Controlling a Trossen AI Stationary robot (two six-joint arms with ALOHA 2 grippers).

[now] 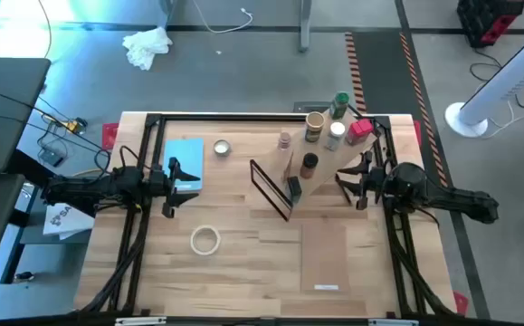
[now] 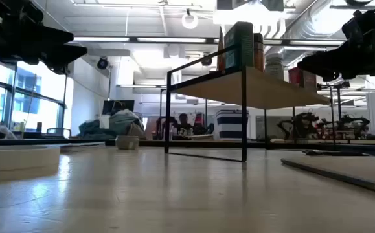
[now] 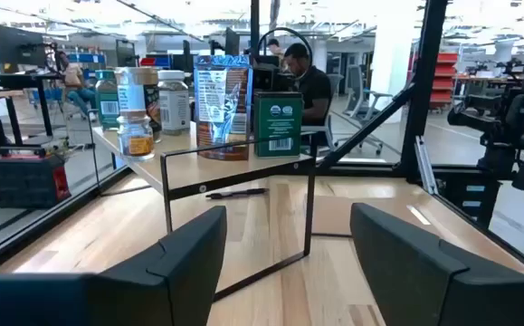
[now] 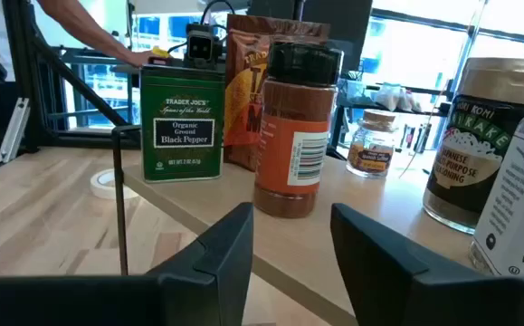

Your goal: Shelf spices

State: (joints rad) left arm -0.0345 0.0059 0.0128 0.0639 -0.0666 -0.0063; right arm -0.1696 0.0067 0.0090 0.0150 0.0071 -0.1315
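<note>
Several spices already stand on the shelf (image 1: 320, 177), whose pale plank runs on a slant from about 7 o'clock to 1 o'clock across the table (image 1: 243, 272). One small round tin (image 1: 222, 148) still sits off it, alone on the table at roughly 10 o'clock from the shelf, just beside the light-blue pad (image 1: 185, 161).

That stray tin is what the next move likely turns on. The left gripper (image 1: 173, 177) hangs just past the pad, and the tin lies at about 2 o'clock from it, near. The right gripper (image 1: 352, 181) hovers at the shelf's 3 o'clock edge, far across from the tin, so the left arm looks the better placed.

Both sets of jaws stand parted with nothing between them.

Through the right wrist view, a green tin (image 4: 182, 127) reads "Trader Joe's Organic Ground Black Pepper". Beside it stands an orange jar with a dark cap (image 4: 295, 127), its barcode turned outward. A jar marked "Furikake" (image 4: 474, 149) stands further along.

A white tape ring (image 1: 205, 240) lies at 7 o'clock on the table.
</note>
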